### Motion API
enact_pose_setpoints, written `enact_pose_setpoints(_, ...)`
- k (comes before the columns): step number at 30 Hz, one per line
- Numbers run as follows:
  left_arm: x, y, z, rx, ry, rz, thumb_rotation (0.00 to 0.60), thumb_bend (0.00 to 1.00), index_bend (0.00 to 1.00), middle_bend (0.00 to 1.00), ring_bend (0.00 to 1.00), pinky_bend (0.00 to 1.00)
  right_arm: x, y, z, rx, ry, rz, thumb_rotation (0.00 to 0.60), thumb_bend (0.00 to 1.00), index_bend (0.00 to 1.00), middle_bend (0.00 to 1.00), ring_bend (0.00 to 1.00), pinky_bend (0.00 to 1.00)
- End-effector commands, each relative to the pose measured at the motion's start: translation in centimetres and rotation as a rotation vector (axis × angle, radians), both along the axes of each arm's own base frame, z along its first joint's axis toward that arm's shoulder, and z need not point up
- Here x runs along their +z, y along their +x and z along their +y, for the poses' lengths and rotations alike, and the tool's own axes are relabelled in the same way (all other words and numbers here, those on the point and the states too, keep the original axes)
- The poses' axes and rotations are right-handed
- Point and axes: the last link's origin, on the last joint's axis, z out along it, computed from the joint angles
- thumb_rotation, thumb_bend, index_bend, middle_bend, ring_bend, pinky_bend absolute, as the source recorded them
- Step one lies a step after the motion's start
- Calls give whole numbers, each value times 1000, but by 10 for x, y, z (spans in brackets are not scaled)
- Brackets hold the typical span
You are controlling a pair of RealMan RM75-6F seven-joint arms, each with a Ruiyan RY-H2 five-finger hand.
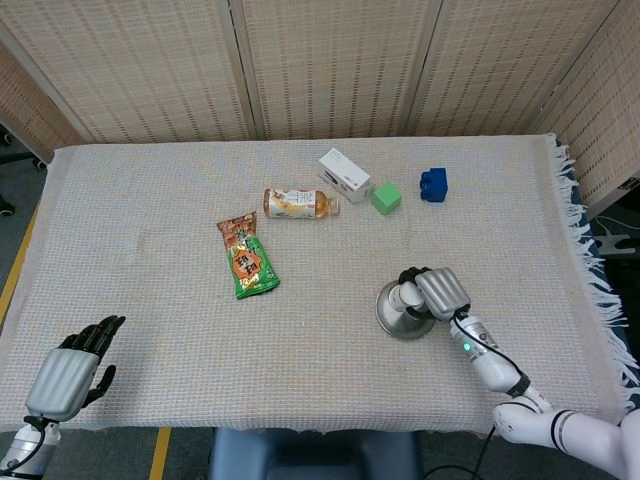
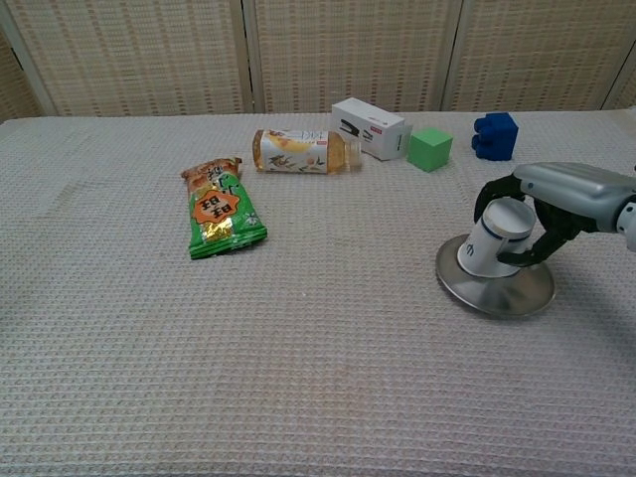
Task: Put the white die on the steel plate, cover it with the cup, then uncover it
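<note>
Two hands are in view, and only the right hand (image 2: 556,204) is working: its dark fingers (image 2: 494,195) wrap the inverted white cup (image 2: 494,238), which stands tilted on the steel plate (image 2: 497,291) toward the right edge of the table (image 1: 150,200). The white die is not visible in either view; it is judged to be under the cup, though this cannot be confirmed. The step in hand appears to be shaking the cup sideways on the plate. To do it well, keep the cup rim level, move it gently from side to side, and avoid lifting it, since the smooth plate could slide on the woven cloth and the die could roll. The cup is a smooth tapered cylinder with a dark band; the plate is round, shallow and reflective. The left hand (image 1: 70,375) rests at the front left corner, fingers loosely spread and holding nothing.
</note>
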Motion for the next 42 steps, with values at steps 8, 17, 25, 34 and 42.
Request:
enact_pose_setpoints(8, 0, 0, 0, -1, -2, 0, 600, 451, 70, 104, 189, 363, -2, 11, 19, -39, 177, -98, 600, 144, 519, 472, 428, 625)
enact_pose_setpoints(17, 0, 0, -1, -2, -1, -2, 600, 451, 71, 103, 189, 363, 4, 9, 10, -18, 108, -68, 600, 144, 519, 472, 428, 626)
enact_pose_setpoints(25, -1, 0, -1, -2, -4, 2, 600, 451, 71, 103, 189, 363, 8, 0, -7, -27, 5, -40, 600, 144, 519, 472, 428, 626)
enact_pose_setpoints(34, -1, 1, -1, -2, -4, 7, 600, 451, 71, 104, 189, 363, 22, 13, 0, -25, 37, -167, 600, 144, 519, 472, 428, 626)
enact_pose_setpoints(42, -1, 1, -1, -1, -5, 7, 600, 450, 71, 104, 189, 363, 46, 23, 3, 18, -15, -169, 600, 144, 519, 472, 428, 626)
